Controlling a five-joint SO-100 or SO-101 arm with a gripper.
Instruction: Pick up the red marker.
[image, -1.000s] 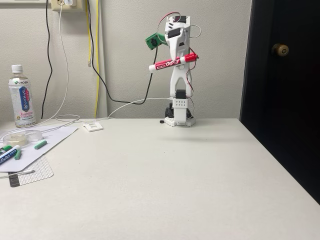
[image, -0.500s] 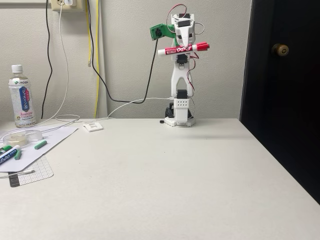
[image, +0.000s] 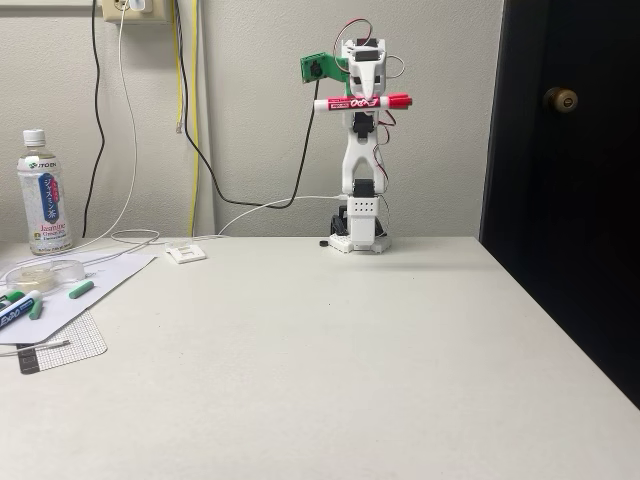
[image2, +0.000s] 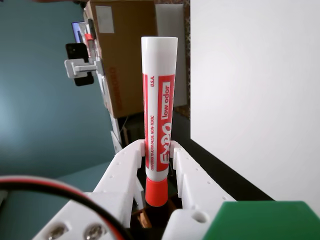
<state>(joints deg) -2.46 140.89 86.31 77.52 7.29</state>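
Wrist view: the gripper (image2: 158, 150) has its two white fingers (image2: 127, 165) pinched onto the red marker (image2: 159, 115), which stands upright in this picture, white end at 12 o'clock and red end at 6 o'clock between the fingers. Behind it sit a brown cardboard box (image2: 127, 55) at 11 o'clock and a broad white surface at 3 o'clock.

In the fixed view the gripper (image: 364, 100) is raised high on the upright arm, with the red marker (image: 362, 102) clamped level across it, its ends sticking out at 9 and 3 o'clock, well above the table (image: 330, 370). The arm's base (image: 360, 235) stands at the table's far edge against the wall. The tabletop in front of the base and out to its right edge beside the dark door (image: 565, 180) is bare. At 9 o'clock, near the left edge, lie a sheet of paper (image: 95, 285) with small green-capped markers (image: 80, 289) and a blue-labelled marker (image: 15, 312), and a tea bottle (image: 43, 195) stands behind them.
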